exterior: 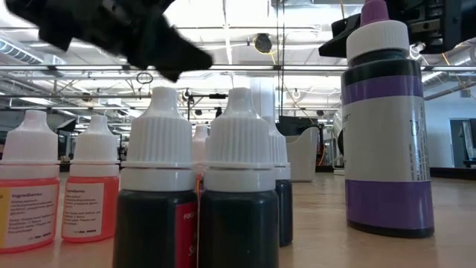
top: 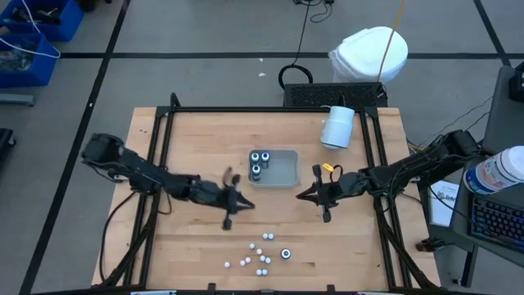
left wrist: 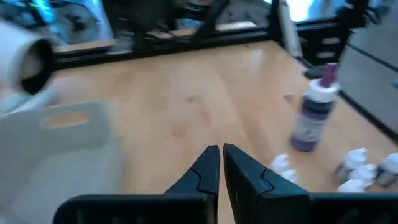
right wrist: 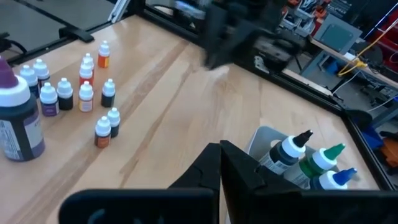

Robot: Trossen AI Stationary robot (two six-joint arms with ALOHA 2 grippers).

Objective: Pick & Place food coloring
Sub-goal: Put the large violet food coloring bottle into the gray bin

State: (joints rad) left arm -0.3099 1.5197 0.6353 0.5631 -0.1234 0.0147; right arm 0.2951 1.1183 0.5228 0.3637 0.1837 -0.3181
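While three bottles (top: 259, 162) stand in the grey tray (top: 286, 168) | my right gripper (top: 304, 195), clenched empty beside the tray | must reopen, then descend squarely over the purple bottle (top: 286, 254) nearer the table's front edge.

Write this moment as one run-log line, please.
grey rectangular tray: three bottles inside | large purple bottle: on table | left gripper: shut, empty | right gripper: shut, empty

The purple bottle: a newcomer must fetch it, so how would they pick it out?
Start at the grey tray mid-table and look to the near edge, where small white-capped dropper bottles cluster. At their right stands the purple bottle, far taller and wider than its neighbours, with a purple-banded label.
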